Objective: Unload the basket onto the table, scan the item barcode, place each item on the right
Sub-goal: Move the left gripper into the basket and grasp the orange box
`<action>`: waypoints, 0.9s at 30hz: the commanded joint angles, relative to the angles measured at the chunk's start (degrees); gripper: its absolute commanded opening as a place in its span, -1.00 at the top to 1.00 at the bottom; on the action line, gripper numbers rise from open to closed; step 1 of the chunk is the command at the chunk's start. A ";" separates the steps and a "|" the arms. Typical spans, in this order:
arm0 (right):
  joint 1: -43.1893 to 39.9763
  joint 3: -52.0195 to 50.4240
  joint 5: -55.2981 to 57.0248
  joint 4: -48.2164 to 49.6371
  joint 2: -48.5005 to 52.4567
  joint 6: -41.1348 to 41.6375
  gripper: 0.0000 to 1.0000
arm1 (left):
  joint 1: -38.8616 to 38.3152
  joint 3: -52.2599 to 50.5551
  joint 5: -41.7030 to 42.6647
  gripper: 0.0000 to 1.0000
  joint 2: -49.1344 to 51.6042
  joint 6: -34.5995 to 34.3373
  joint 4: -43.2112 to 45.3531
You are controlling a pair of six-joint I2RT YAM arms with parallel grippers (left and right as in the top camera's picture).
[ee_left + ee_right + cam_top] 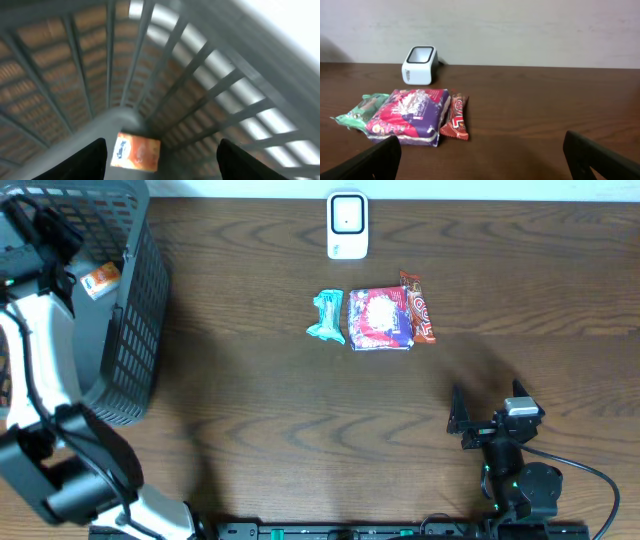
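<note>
One orange packet (100,280) lies inside the basket (137,330).

Overhead shows you the whole worktop (250,410) from above. Your left wrist camera sits close inside the basket (210,80); the right looks low toward the far-edge scanner (420,65), which overhead shares.

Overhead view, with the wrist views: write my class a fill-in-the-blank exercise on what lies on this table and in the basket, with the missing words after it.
1. The white scanner stands beyond a row of ____ snack packets.
2. The purple pack lies between the teal packet and the ____ bar.
3. The orange packet lies ____ the grey basket.
4. The right pincer stands ____, holding nothing.
Missing words: three; red; inside; open.
</note>
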 commanded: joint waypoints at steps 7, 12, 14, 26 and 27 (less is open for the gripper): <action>0.39 -0.20 0.26 -0.11 -0.31 -0.42 -0.98 | -0.02 0.31 -0.09 -0.18 10.47 6.80 3.02; 0.39 -0.20 0.26 -0.13 -0.31 -0.42 -0.99 | 0.15 0.24 -0.11 -0.13 12.70 29.22 3.80; 0.39 -0.20 0.26 -0.11 -0.31 -0.42 -0.99 | 0.37 0.17 -0.11 -0.27 13.11 34.21 3.80; 0.39 -0.20 0.26 -0.13 -0.31 -0.42 -0.99 | 0.46 0.07 -0.07 -0.40 15.91 52.74 3.82; 0.39 -0.20 0.26 -0.11 -0.31 -0.42 -0.99 | 0.46 0.07 -0.07 -0.51 16.35 52.74 3.85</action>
